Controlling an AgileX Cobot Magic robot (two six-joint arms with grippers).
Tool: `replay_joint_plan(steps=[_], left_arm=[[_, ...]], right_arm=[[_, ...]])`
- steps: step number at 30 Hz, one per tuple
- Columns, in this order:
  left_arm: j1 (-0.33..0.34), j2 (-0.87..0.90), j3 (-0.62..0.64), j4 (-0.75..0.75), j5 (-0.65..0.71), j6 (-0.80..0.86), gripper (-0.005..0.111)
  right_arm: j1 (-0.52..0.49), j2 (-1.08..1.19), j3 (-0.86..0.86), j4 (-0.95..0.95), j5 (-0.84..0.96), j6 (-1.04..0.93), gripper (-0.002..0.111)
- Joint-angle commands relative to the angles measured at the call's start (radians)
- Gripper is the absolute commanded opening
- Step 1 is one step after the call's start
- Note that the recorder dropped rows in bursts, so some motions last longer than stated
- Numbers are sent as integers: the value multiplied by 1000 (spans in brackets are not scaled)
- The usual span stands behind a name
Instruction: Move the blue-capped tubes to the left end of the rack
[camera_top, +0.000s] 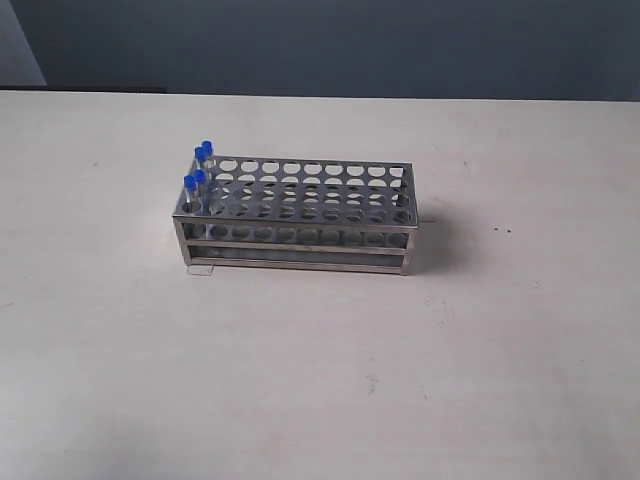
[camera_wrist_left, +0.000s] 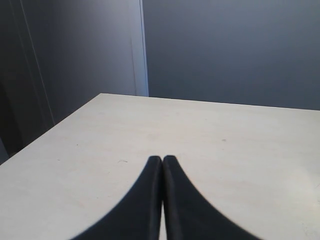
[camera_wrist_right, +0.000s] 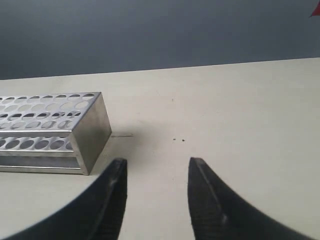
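The shiny steel rack (camera_top: 300, 215) stands in the middle of the table. Several blue-capped tubes (camera_top: 198, 170) stand upright in holes at its left end. Neither arm shows in the exterior view. In the left wrist view my left gripper (camera_wrist_left: 162, 159) is shut, its black fingers pressed together over bare table with nothing between them. In the right wrist view my right gripper (camera_wrist_right: 157, 162) is open and empty above the table, a short way off the rack's (camera_wrist_right: 65, 132) tube-free end. The tubes are out of sight in both wrist views.
The pale table (camera_top: 320, 380) stretches wide around the rack. Its far edge meets a dark grey wall (camera_top: 350, 45). A table corner and a pale wall strip (camera_wrist_left: 140, 55) appear in the left wrist view. Small dark specks (camera_top: 502, 231) mark the table right of the rack.
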Motion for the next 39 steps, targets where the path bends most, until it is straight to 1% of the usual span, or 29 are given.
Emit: replay_joint_plan(steps=[1, 39], left_arm=[[-6, 3, 3, -5, -11, -2, 0], [-6, 3, 3, -5, -11, -2, 0]], right_arm=[[-3, -6, 2, -7, -7, 3, 39], [-3, -6, 2, 16, -11, 3, 39]])
